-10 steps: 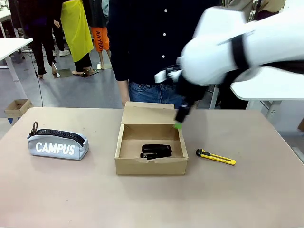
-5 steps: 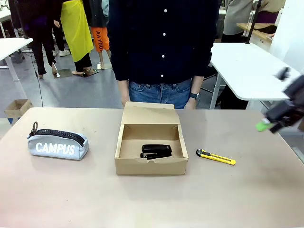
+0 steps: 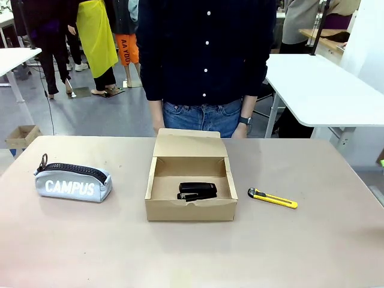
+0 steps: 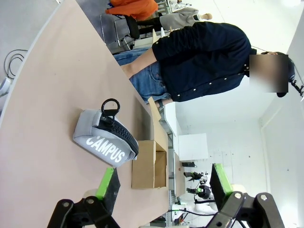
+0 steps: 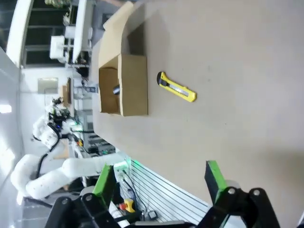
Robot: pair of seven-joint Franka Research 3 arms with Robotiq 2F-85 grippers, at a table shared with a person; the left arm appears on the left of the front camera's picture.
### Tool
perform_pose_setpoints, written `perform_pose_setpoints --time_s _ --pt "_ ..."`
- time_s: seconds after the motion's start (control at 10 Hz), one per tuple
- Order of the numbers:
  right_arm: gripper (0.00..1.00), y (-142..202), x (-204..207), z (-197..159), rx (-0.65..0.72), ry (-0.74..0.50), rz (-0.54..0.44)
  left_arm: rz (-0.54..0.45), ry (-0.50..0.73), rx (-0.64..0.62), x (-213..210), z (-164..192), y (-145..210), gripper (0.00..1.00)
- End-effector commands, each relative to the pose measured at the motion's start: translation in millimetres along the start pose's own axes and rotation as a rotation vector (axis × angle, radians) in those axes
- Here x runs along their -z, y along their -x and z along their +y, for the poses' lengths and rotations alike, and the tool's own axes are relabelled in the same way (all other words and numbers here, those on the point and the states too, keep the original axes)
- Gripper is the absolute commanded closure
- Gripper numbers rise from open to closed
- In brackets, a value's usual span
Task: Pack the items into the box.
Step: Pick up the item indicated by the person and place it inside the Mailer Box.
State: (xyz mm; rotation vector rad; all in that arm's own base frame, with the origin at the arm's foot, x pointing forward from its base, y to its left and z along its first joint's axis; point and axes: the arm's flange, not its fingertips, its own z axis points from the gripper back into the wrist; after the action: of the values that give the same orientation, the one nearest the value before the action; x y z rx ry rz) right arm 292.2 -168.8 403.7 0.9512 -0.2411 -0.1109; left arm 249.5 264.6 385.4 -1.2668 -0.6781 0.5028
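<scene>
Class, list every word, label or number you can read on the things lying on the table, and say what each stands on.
"CAMPUS": white capitals on the side of the grey-blue zip pouch.
Cardboard box: no print on the faces that show.
Stapler: no lettering can be made out.
Utility knife: any marking is too small to read.

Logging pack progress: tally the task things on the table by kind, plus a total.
zip pouch: 1 (on the table, left of the box)
stapler: 1 (inside the box)
utility knife: 1 (on the table, right of the box)
cardboard box: 1 (lid open)
Total: 4
</scene>
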Motion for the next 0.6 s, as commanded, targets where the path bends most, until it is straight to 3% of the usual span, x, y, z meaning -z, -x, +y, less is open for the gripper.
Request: perform_pose_setpoints --time_s 0.0,0.5 --pt "0.0 -3.3 6.6 27.0 -0.088 0.057 0.057 -0.018 0.025 0.02 1.7 -0.6 2.7 0.0" --pt "0.0 -3.3 6.6 27.0 -0.088 0.057 0.057 -0.018 0.025 0.02 1.7 -0.6 2.7 0.0"
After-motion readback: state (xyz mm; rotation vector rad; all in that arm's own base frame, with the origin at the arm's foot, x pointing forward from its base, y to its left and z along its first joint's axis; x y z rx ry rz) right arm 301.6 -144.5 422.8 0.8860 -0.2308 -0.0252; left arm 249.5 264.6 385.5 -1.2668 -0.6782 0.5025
